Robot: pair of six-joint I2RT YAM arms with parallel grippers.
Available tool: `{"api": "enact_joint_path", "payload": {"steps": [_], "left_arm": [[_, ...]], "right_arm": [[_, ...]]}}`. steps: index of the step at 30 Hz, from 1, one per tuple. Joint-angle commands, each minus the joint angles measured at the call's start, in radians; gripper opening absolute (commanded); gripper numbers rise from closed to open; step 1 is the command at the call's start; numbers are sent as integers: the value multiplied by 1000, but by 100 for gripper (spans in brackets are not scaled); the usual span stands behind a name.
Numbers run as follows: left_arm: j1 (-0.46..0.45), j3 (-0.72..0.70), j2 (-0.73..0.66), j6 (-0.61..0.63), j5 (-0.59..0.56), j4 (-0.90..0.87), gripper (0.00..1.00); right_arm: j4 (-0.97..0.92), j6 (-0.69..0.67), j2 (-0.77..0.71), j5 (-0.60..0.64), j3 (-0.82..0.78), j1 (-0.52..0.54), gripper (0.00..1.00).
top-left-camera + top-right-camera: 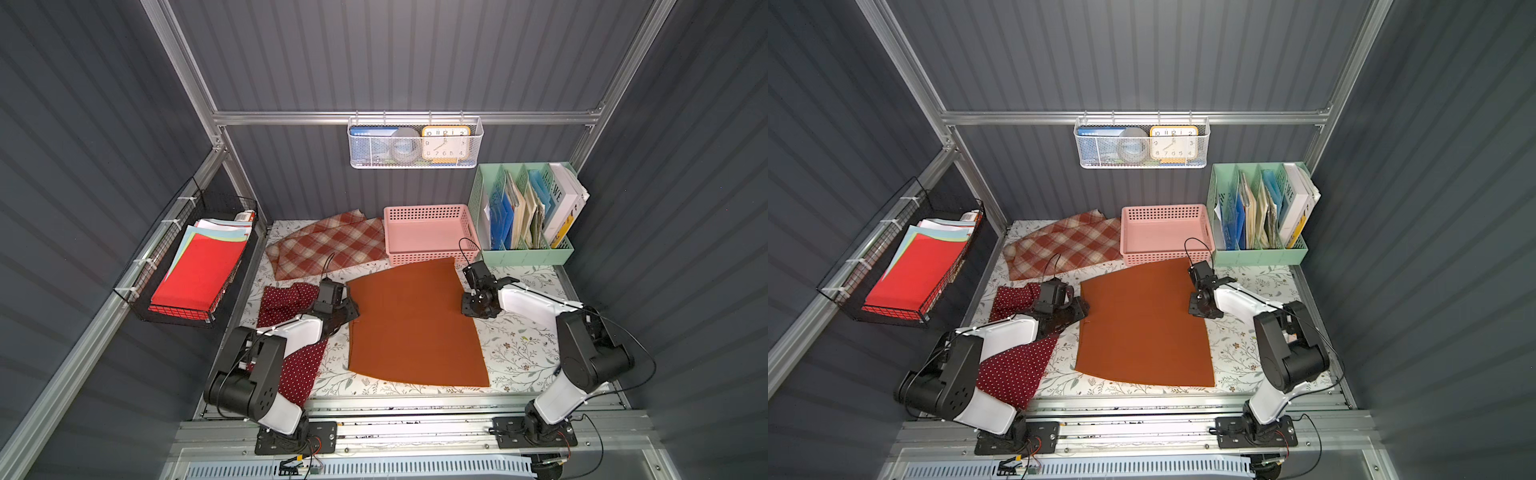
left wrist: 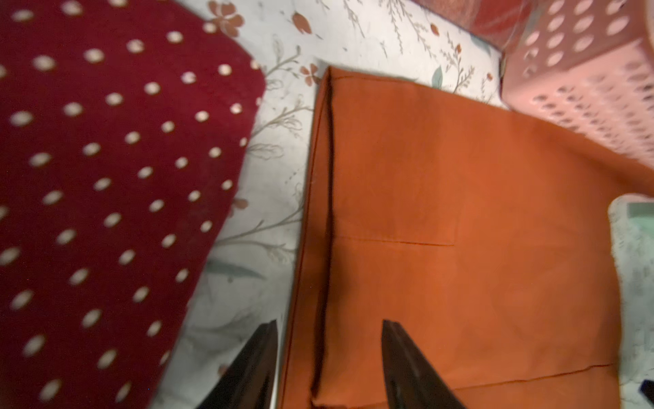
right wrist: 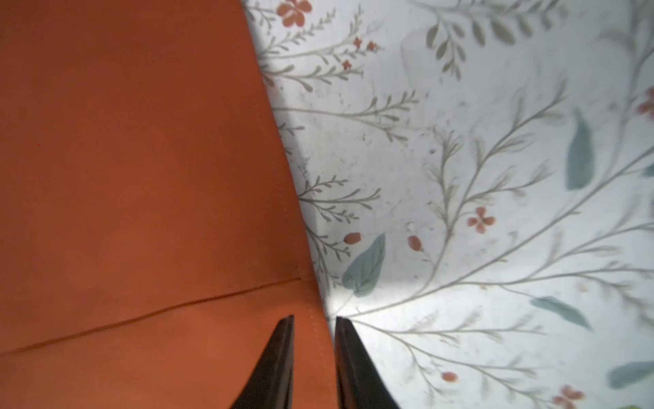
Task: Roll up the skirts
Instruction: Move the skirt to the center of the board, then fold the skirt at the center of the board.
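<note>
Left arm point(image 1: 291, 332): shoulder block sits low over its base at the near rail, and the white forearm reaches forward and inward. Left wrist point(image 1: 332, 316) is pitched down, so the left pincer point(image 2: 330, 323) points at the tabletop point(image 2: 269, 198). Jaws wide apart.

Right arm point(image 1: 528, 301): roughly mirrored, with the elbow block high above its base and the white forearm angled inward. Right wrist point(image 1: 484, 299) is bent down, and the right pincer point(image 3: 314, 318) is nose-down close to the tabletop. Jaws only narrowly apart, a much tighter gap than the left.

In both top views the two pincers sit about level with each other, well apart.
</note>
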Motion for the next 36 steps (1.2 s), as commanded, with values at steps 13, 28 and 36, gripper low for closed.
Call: {"api": "enact_joint_path", "payload": {"steps": [13, 28, 36], "left_arm": [[-19, -217, -512, -123, 126, -406, 48], [-228, -306, -684, -318, 93, -623, 42], [-249, -335, -629, -359, 82, -532, 40]], "right_arm": [[-296, 217, -518, -72, -303, 58, 31], [-472, 607, -809, -53, -480, 307, 35], [-470, 641, -803, -35, -514, 341, 36]]}}
